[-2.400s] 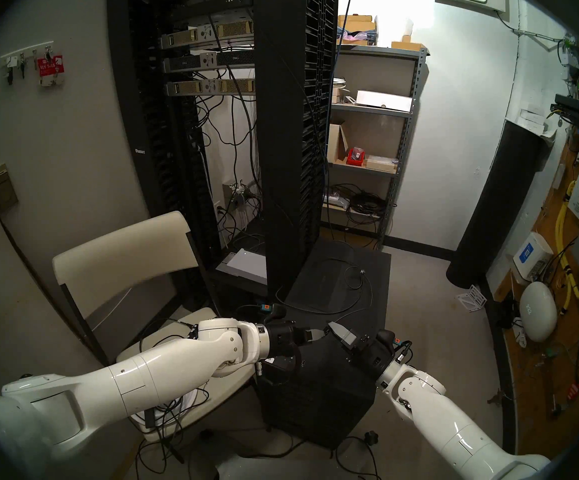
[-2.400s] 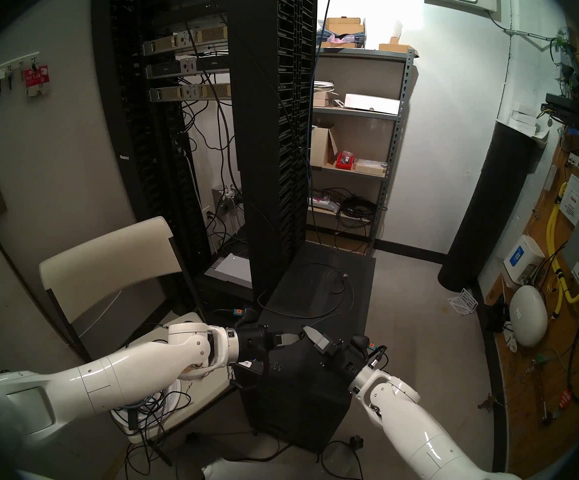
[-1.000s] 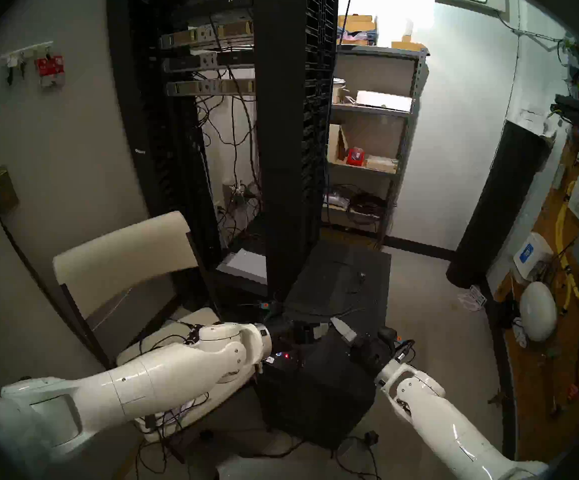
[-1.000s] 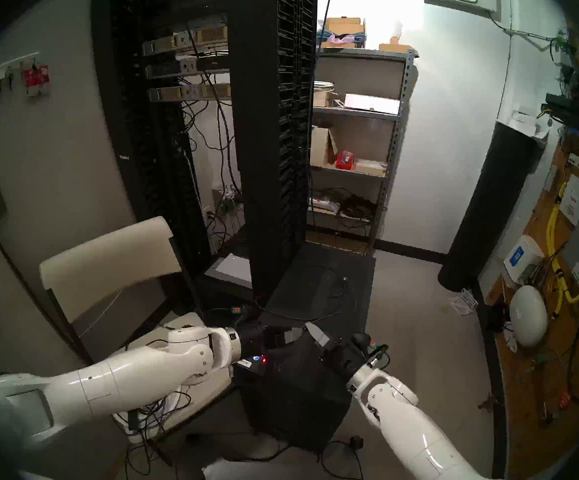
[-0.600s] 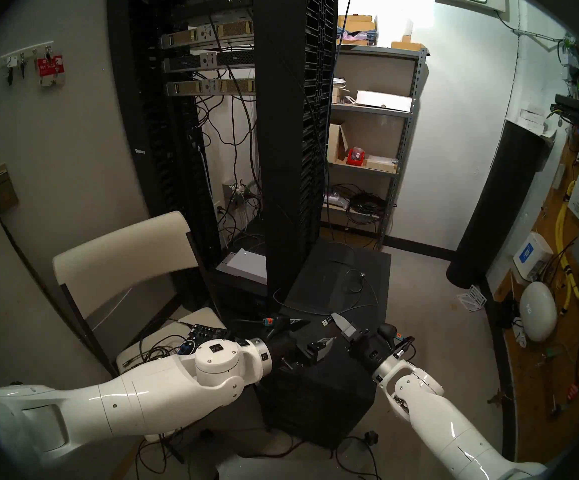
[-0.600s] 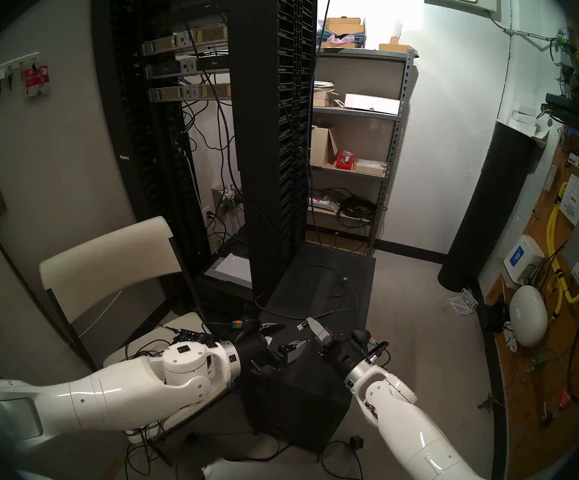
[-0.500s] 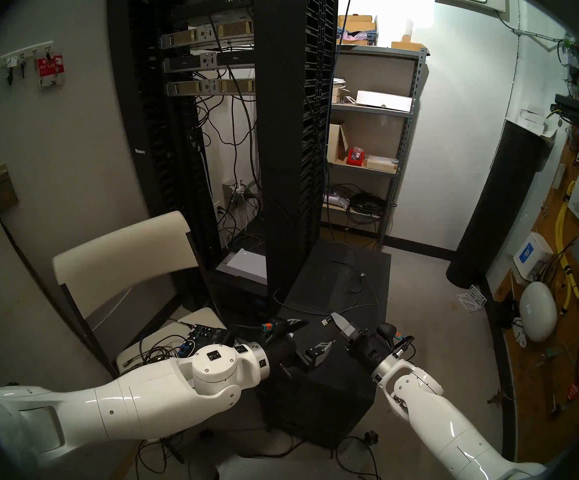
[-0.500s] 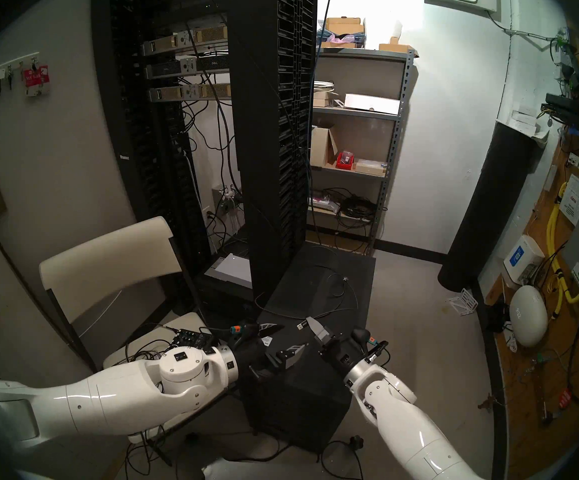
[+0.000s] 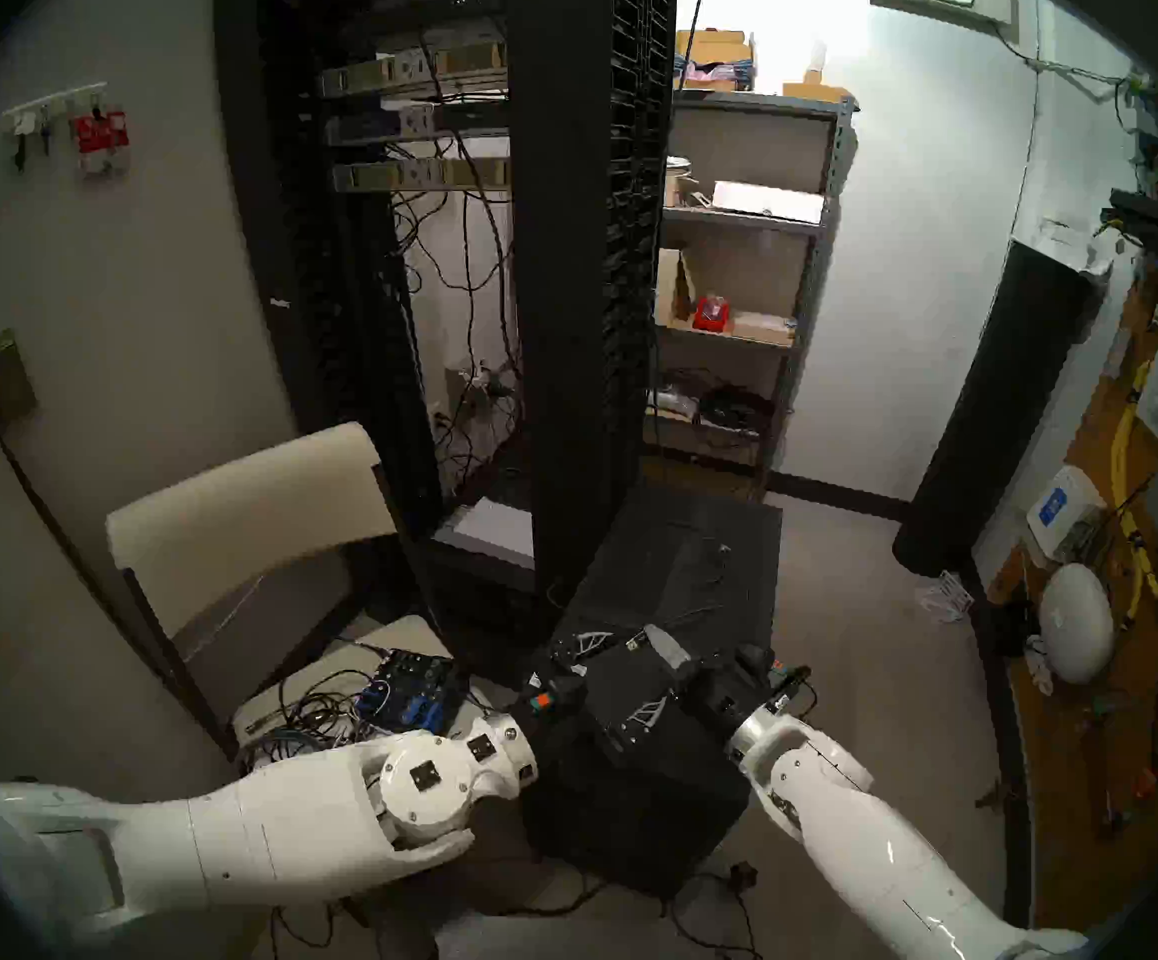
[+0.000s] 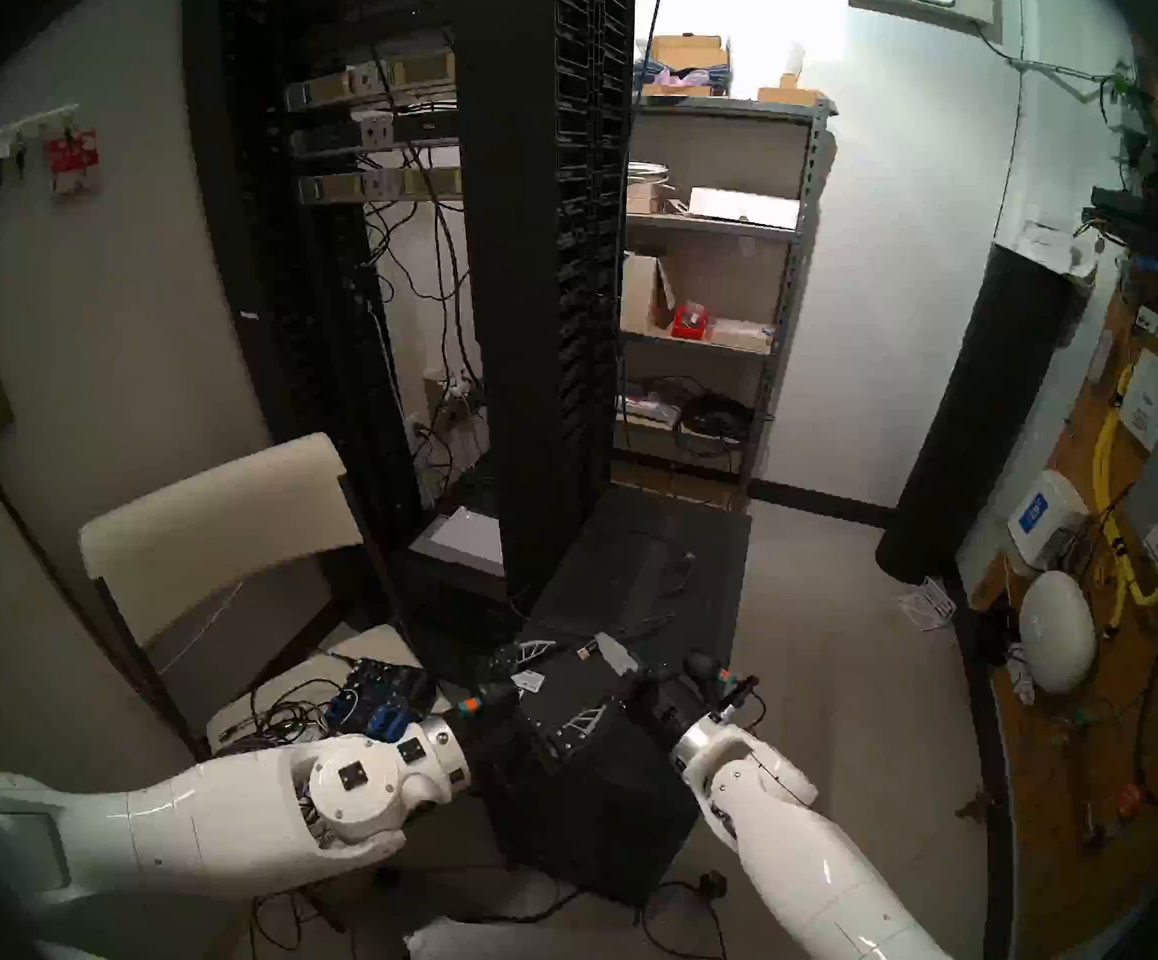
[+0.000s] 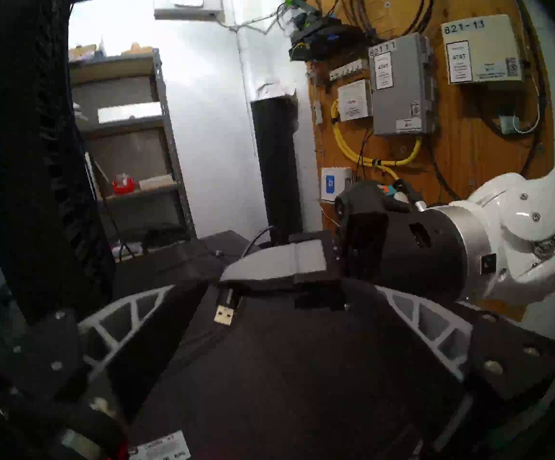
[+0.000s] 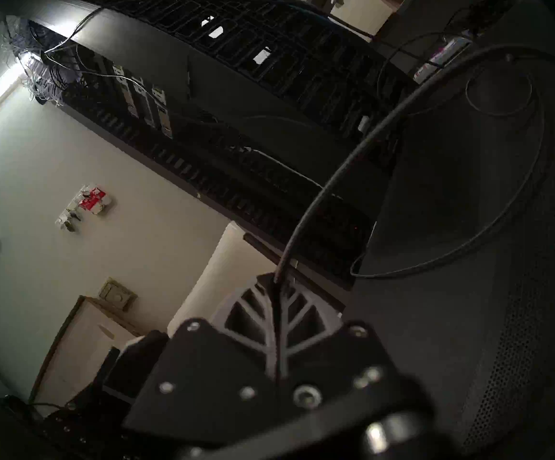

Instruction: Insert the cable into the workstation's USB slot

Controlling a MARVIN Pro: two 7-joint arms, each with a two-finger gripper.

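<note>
Chair point(image 9: 243, 501) at far left, its seat holding loose cords and a small blue-and-black board point(image 9: 410, 692); rack point(image 9: 562, 280) stands behind, upright. Left claw point(image 9: 621, 674) level over the workstation point(image 9: 638, 785), fingers point(image 11: 130, 320) spread wide, nothing between them; white sticker on the workstation's near edge shows in the left wrist view. Plug point(image 11: 225, 311) of the cable point(image 12: 342, 170) hangs just ahead of the left claw, metal tip toward that camera, clear of the workstation's top; no slot visible in any view. Right claw point(image 9: 659, 643) closed on the cable just behind the plug; fingers pressed together in the right wrist view with the cord emerging from between them. The cord arcs up and away, then loops over the workstation's dark top toward the rear; head views blurred, so the loop's lie is unclear.
</note>
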